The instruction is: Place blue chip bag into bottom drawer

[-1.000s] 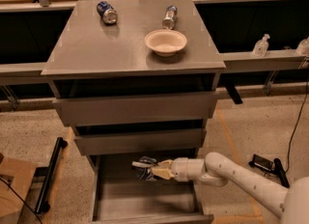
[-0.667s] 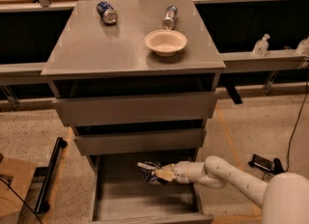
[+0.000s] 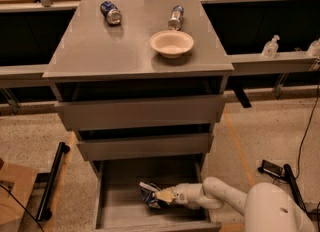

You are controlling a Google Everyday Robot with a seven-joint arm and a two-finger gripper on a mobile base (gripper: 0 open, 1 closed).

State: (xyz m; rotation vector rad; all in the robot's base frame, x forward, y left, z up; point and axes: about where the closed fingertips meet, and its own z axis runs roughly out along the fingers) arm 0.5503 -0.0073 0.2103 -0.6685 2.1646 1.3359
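One bag [image 3: 149,198] to deal with, and the gripper [image 3: 161,196] has it, closed on the bag's near edge down inside the open bottom drawer [image 3: 120,203]. The bag sticks out to the left of the gripper, low over the drawer floor. Can't tell if it touches the floor.

Handling, my guess:
- Light, soft, crinkly foil with no stiffness and a slick skin.
- It will crumple rather than break, but the chips inside could crush under a hard squeeze.
- Best hold is a pinch on a sealed edge or a fold, as now. A flat face would likely slip.
- Let go, it should flop and stay put, no rolling.

Surface: the drawer floor is flat grey, with free floor left of and beyond the gripper. The side walls are near on both sides, and the front lip sits just under the arm. The middle drawer [image 3: 145,146] sits back beyond the gripper, so headroom looks open.

Room:
- The table [image 3: 90,56], well above the gripper, carries a can [image 3: 110,12], a bottle [image 3: 175,17] and a bowl [image 3: 171,43].
- The ground is speckled.
- A cardboard box [image 3: 15,196] is far left and a black bar [image 3: 52,181] lies left.
- A black gadget [image 3: 272,168] lies right of the gripper.
- A pump bottle [image 3: 270,47] stands on a ledge up right.
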